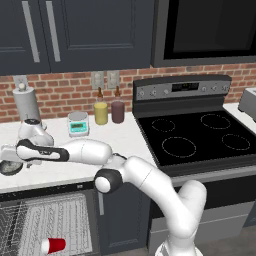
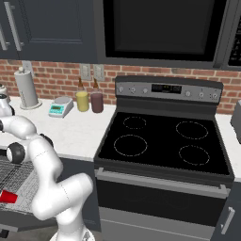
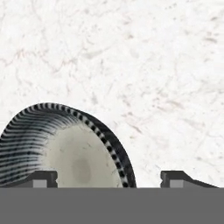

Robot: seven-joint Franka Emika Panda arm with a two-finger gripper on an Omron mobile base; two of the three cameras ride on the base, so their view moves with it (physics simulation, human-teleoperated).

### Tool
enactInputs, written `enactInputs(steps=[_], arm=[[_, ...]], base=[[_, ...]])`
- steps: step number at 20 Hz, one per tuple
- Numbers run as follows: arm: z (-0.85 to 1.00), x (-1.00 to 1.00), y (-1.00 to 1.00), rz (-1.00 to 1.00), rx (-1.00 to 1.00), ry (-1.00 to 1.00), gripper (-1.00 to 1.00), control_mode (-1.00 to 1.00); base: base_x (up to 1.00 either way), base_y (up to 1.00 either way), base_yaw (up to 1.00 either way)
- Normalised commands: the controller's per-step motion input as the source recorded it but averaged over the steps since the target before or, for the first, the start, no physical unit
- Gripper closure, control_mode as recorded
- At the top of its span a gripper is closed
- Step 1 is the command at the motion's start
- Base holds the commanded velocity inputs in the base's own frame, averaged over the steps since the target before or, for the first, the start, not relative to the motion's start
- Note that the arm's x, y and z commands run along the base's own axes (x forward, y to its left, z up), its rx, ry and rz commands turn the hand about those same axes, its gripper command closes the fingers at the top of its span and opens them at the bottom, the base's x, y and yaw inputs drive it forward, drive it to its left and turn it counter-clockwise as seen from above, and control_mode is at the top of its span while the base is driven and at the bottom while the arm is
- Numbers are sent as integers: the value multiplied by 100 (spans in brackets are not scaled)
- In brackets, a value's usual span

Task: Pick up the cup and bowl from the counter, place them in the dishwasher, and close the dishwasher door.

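The dark speckled bowl (image 1: 9, 168) sits on the white counter (image 1: 65, 172) at its far left. My gripper (image 1: 11, 159) hangs right over it, the arm stretched out to the left. In the hand view the bowl (image 3: 65, 148) is close below, and my gripper (image 3: 109, 179) is open with the bowl's right rim between the fingertips (image 3: 43, 178). The red cup (image 1: 52, 245) lies on its side on the wire rack (image 1: 55, 220) of the open dishwasher, and the cup (image 2: 7, 196) appears again at the left edge of the right base view.
At the back of the counter stand a paper towel roll (image 1: 26, 102), a white-and-teal scale (image 1: 78, 123), a yellow bottle (image 1: 101, 112) and a maroon bottle (image 1: 118, 111). The black stovetop (image 1: 200, 137) lies to the right, with a toaster (image 1: 248, 102) beyond it.
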Motion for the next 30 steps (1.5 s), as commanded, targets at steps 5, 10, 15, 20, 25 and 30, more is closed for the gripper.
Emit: enactInputs(steps=[5,10,15,20,25,30], arm=[[-13,7,3,0,-7,16,-100,-100],[0,6,14,0,0,11,-100,-100],[0,0,25,0,0,12,100,-100],[0,0,27,0,0,13,100,-100],[0,0,21,0,-1,12,100,-100],[1,-9,7,-2,-16,11,100,-100]], base=[[0,0,0],[0,0,0],[0,0,0],[0,0,0],[0,0,0],[0,0,0]])
